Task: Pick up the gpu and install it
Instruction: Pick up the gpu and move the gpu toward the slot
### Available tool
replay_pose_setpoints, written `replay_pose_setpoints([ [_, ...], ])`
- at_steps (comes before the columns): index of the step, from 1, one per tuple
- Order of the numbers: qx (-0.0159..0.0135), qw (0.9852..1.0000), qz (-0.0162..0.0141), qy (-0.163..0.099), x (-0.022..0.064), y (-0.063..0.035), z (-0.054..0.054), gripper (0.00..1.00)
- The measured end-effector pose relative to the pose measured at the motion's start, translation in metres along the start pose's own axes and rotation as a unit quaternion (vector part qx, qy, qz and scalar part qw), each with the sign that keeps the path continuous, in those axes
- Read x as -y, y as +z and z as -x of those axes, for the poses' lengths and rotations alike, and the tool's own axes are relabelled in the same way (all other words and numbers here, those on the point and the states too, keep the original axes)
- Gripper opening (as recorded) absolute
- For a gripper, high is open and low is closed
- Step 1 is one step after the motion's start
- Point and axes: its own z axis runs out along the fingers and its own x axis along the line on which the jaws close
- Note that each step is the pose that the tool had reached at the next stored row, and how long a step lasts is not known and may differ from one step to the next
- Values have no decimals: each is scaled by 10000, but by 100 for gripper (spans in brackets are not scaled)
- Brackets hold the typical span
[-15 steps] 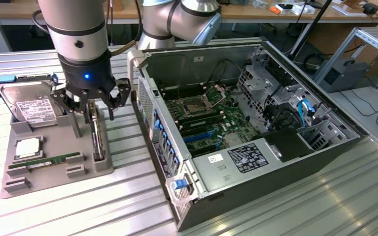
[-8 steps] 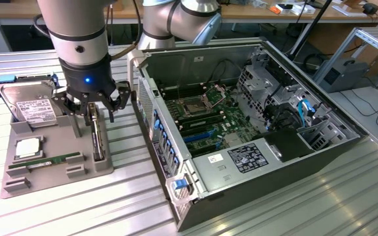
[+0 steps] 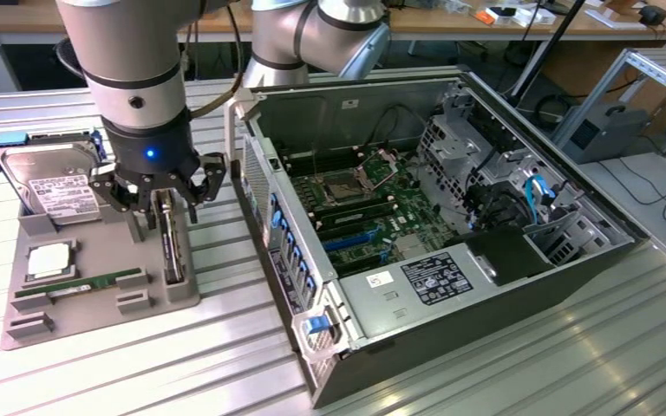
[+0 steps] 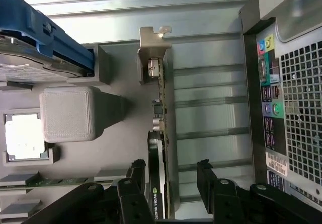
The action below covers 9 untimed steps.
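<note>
Two fingers [image 4: 207, 178] of the gripper [image 3: 167, 206] stand open astride the gpu [image 3: 173, 251], gripping nothing, the card upright on edge in its grey holder [image 3: 90, 250] on the worktop [image 3: 519, 364]: the pick-up is in hand, and a grasp likely calls for closing squarely on both faces.

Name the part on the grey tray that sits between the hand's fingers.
The gpu, the thin dark card standing on edge; the open hand straddles it, while the hard drive and memory stick sit aside.
</note>
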Motion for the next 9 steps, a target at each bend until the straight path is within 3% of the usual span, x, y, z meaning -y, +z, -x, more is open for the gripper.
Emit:
replay_pose_setpoints([
  [9,1,10000,-16,0,-28,166,-45,54],
])
